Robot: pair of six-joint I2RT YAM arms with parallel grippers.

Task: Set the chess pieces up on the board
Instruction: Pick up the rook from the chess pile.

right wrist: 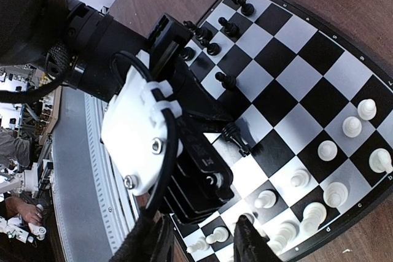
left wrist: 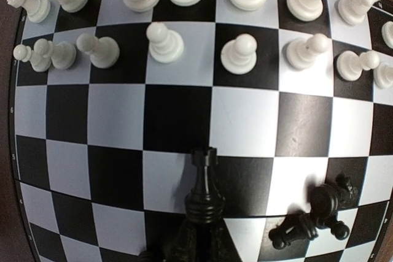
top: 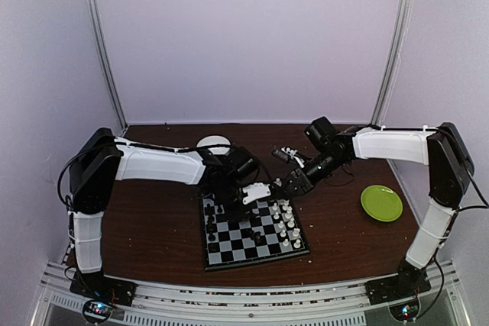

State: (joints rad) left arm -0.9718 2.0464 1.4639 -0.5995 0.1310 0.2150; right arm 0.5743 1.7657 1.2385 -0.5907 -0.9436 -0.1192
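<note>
The small black-and-white checkered board [top: 229,248] lies near the middle of the dark brown wooden table [top: 153,227]. White plastic chessmen [top: 286,223] stand in two rows along its 3 o'clock edge, black plastic chessmen [top: 211,215] at 9 o'clock. A few toppled black pieces [left wrist: 310,222] lie mid-board. The left gripper [left wrist: 201,230] is clenched on the foot of a tipped-over black castle-topped chessman [left wrist: 203,182]. The right gripper [right wrist: 202,240] hovers at the board's 1 o'clock corner, fingers spread apart. A white bowl [top: 214,143] sits at 11 o'clock, contents hidden; a round green plate [top: 381,202] lies at 3 o'clock.
</note>
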